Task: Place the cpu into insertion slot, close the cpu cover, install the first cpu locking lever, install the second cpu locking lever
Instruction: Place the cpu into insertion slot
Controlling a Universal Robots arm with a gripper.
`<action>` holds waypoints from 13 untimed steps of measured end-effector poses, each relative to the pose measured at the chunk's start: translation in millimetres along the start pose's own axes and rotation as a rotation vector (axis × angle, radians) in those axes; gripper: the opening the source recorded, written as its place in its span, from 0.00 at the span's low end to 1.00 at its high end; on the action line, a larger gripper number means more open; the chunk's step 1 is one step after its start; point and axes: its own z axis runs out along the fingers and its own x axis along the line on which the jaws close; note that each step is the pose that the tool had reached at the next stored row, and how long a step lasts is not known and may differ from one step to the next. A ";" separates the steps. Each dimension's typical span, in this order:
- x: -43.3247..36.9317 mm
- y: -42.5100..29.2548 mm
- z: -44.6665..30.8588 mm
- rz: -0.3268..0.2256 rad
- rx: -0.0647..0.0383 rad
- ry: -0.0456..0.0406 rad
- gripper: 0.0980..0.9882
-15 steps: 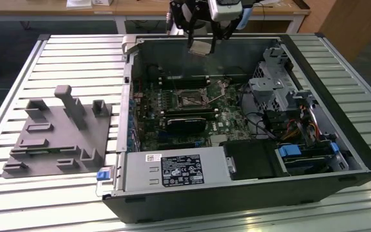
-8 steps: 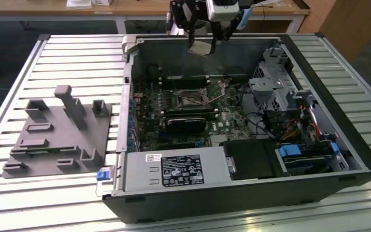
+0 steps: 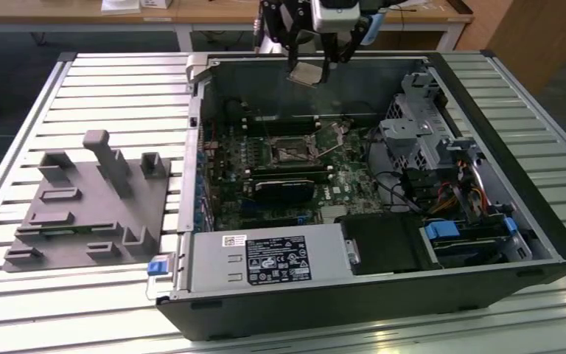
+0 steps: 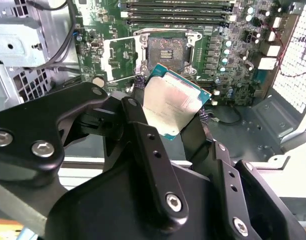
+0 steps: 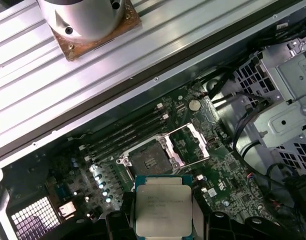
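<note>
My gripper (image 3: 308, 68) hangs above the far side of the open computer case, shut on the cpu (image 3: 306, 73), a flat square chip with a dull metal top. In the second wrist view the cpu (image 4: 173, 100) (image 5: 163, 206) sits tilted between the black fingers (image 4: 138, 115), well above the green board. Below it the insertion slot (image 3: 290, 151) (image 4: 165, 50) (image 5: 148, 161) lies bare, a dark square with a silvery rim. The cpu cover (image 4: 109, 56) (image 5: 202, 146) is swung open beside the slot.
Long black memory slots (image 4: 178, 7) run beside the socket. A black card (image 3: 283, 188) lies nearer the power supply (image 3: 263, 258). A metal drive cage with cables (image 3: 421, 140) fills the exterior view's right of the case. A grey fixture block (image 3: 86, 199) stands on the slatted table.
</note>
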 end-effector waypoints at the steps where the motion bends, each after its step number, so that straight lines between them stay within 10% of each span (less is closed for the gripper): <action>1: 0.0 0.0 0.0 0.008 0.000 -0.0007 0.50; 13: 0.0 0.0 0.5 0.098 0.001 -0.0090 0.50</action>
